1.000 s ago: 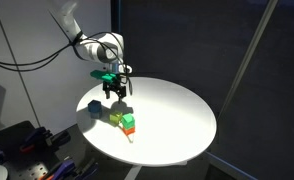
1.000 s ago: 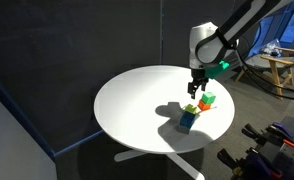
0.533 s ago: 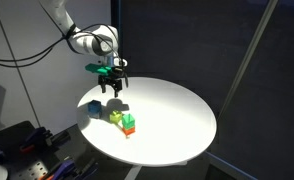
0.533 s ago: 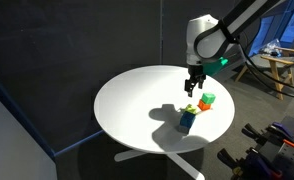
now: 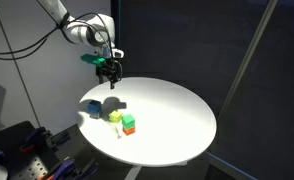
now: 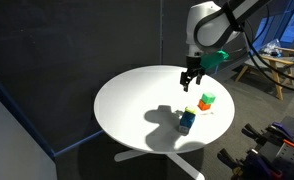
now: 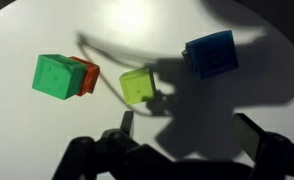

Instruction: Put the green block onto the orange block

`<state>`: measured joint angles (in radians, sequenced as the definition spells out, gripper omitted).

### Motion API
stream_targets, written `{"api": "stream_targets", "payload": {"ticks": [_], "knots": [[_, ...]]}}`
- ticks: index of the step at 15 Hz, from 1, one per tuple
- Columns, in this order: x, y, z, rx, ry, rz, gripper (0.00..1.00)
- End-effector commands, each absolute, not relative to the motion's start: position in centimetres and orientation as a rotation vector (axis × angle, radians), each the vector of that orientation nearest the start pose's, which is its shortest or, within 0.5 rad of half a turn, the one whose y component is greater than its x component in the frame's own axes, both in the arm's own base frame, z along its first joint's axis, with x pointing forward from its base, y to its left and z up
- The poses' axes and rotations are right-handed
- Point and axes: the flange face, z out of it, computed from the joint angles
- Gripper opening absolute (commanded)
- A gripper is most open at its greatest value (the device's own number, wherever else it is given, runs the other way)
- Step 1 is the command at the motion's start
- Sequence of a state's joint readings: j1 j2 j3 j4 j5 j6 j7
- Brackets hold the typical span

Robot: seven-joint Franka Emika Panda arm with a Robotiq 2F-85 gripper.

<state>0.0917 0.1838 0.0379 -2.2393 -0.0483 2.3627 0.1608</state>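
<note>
The green block point(image 7: 55, 76) sits on top of the orange block point(image 7: 86, 75), which shows only as an edge beside it in the wrist view. In both exterior views the green block point(image 5: 129, 120) point(image 6: 206, 98) rests on the orange block point(image 5: 129, 130) point(image 6: 206, 105). My gripper point(image 7: 190, 128) is open and empty. It hangs high above the round white table point(image 5: 177, 115), well off the blocks, in both exterior views point(image 5: 110, 76) point(image 6: 190, 80).
A yellow-green cube point(image 7: 139, 86) point(image 5: 116, 117) lies next to the stack, and a blue cube point(image 7: 212, 52) point(image 6: 187, 123) lies a little beyond it. My arm's shadow falls over the blue cube. Dark panels stand behind the table.
My gripper has risen away from the blocks and drawn back toward the table's far edge. The blocks have not moved.
</note>
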Motion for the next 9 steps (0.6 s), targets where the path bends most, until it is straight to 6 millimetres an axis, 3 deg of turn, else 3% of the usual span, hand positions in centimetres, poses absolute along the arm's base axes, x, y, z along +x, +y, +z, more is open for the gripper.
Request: {"api": "stream_targets", "payload": {"ticks": [1, 4, 5, 9], "knots": [[51.6, 7.6, 30.7, -3.149, 0.047, 0.078, 1.0], [51.0, 7.9, 31.8, -3.158, 0.058, 0.087, 1.0], [52.1, 7.6, 30.6, -3.157, 0.023, 0.071, 1.0], [51.6, 7.7, 31.2, -3.16, 0.024, 0.081, 1.0]]}}
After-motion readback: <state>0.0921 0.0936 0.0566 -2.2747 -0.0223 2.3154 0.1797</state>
